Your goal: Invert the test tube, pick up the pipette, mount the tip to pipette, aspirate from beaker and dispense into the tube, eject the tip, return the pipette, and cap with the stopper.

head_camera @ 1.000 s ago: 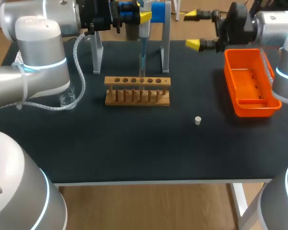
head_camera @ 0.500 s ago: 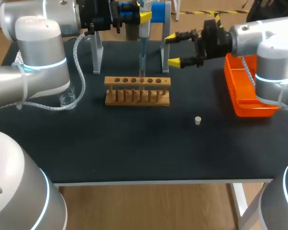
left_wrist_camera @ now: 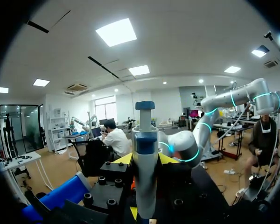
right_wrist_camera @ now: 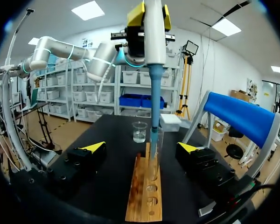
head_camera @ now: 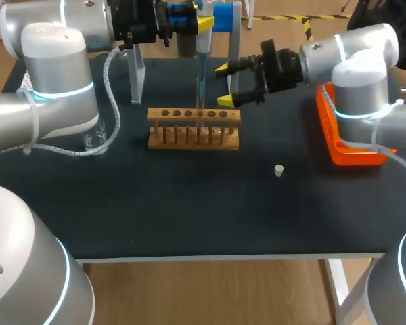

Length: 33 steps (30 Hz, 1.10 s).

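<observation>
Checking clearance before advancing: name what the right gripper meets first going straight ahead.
The right gripper likely meets the test tube in the wooden rack, the pipette reaching into it; depth unclear.

Left wrist cam: pipette (left_wrist_camera: pixel 144 154) sat dead center and hid most of the yellow fingertips (left_wrist_camera: pixel 125 159) of the left end effector (left_wrist_camera: pixel 144 161); pipette's lower end ran out of frame. Head cam: pipette's top got cut off too. Beaker (head_camera: pixel 93 141) half behind the left arm (head_camera: pixel 54 88) + its cable (head_camera: pixel 112 101), liquid lvl impossible to tell. Orange tray (head_camera: pixel 357 154) partly covered by the right arm (head_camera: pixel 355 81). Stopper (head_camera: pixel 279 170) too tiny for any detail. Right wrist cam: test tube (right_wrist_camera: pixel 157 154) was just a faint glass outline around the pipette's tip, contents unclear tbh.
</observation>
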Each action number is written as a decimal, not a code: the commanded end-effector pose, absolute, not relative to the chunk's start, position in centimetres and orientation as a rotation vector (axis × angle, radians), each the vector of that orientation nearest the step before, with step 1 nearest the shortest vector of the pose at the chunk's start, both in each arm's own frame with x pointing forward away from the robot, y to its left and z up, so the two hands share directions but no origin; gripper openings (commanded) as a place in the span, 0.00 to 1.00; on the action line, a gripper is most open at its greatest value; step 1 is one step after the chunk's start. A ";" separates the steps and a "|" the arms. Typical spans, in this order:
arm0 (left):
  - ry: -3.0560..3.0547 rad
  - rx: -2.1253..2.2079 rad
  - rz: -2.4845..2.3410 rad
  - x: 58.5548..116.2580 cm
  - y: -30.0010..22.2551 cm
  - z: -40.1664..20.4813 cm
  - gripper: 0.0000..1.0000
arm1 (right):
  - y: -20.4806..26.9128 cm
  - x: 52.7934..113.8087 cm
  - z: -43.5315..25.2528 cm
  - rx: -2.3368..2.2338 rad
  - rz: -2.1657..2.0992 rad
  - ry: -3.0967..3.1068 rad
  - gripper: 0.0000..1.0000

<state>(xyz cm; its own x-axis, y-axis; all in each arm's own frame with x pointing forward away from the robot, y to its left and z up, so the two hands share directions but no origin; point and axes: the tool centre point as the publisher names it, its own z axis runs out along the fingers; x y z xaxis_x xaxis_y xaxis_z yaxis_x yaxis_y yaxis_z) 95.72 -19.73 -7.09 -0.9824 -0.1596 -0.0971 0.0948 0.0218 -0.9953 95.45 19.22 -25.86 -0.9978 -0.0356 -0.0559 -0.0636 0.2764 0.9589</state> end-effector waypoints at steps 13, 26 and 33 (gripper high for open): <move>2.103 -0.072 -2.076 95.7 -19.8 -7.1 0.00 | 23.3 96.8 -28.7 -0.069 1.726 2.547 1.00; 2.103 -0.072 -2.076 95.7 -19.8 -7.1 0.00 | 24.5 97.3 -30.6 -0.081 1.608 2.553 1.00; 2.103 -0.072 -2.076 95.7 -19.8 -7.1 0.00 | 24.8 97.7 -30.9 -0.079 1.580 2.561 1.00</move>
<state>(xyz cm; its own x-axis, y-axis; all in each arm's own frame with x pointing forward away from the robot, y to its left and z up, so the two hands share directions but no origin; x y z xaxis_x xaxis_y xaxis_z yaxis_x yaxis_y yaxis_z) 95.72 -19.73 -7.09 -0.9824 -0.1596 -0.0971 0.0948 0.0218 -0.9953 97.44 24.44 -30.80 -0.9899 0.0251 -0.1393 -0.1137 0.4455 0.8880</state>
